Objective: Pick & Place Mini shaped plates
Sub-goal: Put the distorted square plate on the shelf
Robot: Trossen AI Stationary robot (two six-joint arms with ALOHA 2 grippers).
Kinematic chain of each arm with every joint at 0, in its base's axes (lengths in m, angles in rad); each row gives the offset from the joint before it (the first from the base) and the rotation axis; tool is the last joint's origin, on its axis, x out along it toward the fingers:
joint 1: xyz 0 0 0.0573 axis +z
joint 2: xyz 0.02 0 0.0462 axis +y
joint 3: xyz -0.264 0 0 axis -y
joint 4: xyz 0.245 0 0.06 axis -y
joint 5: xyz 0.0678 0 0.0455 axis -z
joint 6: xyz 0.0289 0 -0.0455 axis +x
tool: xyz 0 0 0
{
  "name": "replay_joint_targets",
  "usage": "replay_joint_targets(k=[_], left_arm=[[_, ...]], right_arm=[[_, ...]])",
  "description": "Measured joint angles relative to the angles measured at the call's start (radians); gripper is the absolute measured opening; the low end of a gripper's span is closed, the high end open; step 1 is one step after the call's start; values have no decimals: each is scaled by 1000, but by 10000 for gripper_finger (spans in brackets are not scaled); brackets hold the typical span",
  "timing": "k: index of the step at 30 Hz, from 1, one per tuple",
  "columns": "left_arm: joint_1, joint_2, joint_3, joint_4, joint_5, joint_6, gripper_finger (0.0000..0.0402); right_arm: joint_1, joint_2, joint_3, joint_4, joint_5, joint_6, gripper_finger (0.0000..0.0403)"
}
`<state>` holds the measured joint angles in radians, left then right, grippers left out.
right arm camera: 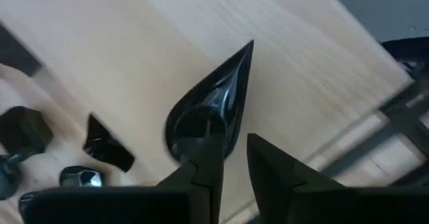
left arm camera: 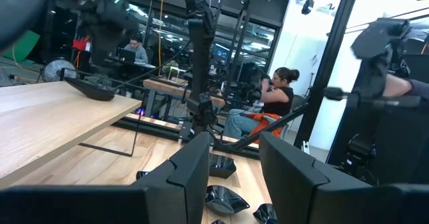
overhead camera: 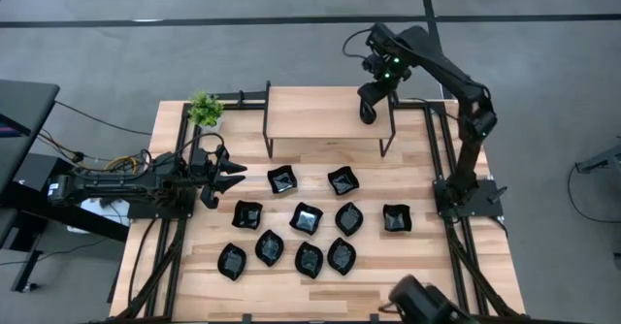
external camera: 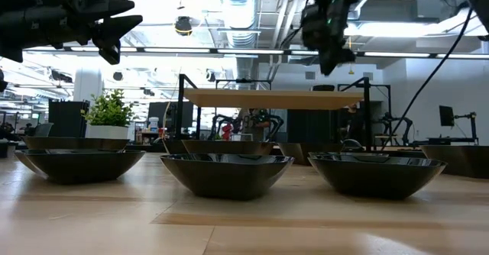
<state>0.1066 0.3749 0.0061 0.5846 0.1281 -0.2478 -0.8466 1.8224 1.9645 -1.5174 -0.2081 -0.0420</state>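
Leftmost, the left gripper (overhead camera: 236,176) hangs over the left edge of the counter (overhead camera: 417,266), pointing inward toward the dishes. Its jaws are partly open and hold nothing. A small green plant (overhead camera: 205,109) stands near the back-left corner, beyond that arm.

Next, ten of the mini shaped plates (overhead camera: 306,217) lie spread over the middle of the counter, all glossy black and upright. There are two at the back, four in a middle row and four in the front row, each apart from its neighbours. The nearest one to the left gripper is the back-left dish (overhead camera: 281,178), just beside its fingertips.

Behind them stands a raised wooden shelf (overhead camera: 320,115) on dark metal legs.

Further right, the right gripper (right arm camera: 230,150) reaches down over the right end of that shelf. A teardrop plate (right arm camera: 208,110) lies flat on the shelf top there, its point turned away from the gripper. The jaws are slightly parted, with bare wood showing between them. One finger (right arm camera: 201,177) covers the plate's rounded end; whether it touches I cannot tell.

Beyond the counter, the left wrist view shows a seated person (left arm camera: 278,96) in the room.
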Motion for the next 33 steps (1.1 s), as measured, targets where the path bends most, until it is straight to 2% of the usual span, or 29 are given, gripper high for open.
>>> replay_joint_targets(k=[5,12,17,24,28,33], left_arm=[[0,0,0,0,0,0,132],[0,0,0,0,0,2,132],[0,0,0,0,0,3,132],[0,0,0,0,0,4,132],[0,0,0,0,0,4,132],[0,0,0,0,0,3,132]], right_arm=[[78,-139,1,-58,0,105,62],[346,-377,-119,-55,-1,369,63],[565,-521,-298,-54,8,659,63],[844,-664,-602,-7,87,996,63],[960,-705,-760,137,89,1109,63],[1053,-712,-908,171,86,1274,63]])
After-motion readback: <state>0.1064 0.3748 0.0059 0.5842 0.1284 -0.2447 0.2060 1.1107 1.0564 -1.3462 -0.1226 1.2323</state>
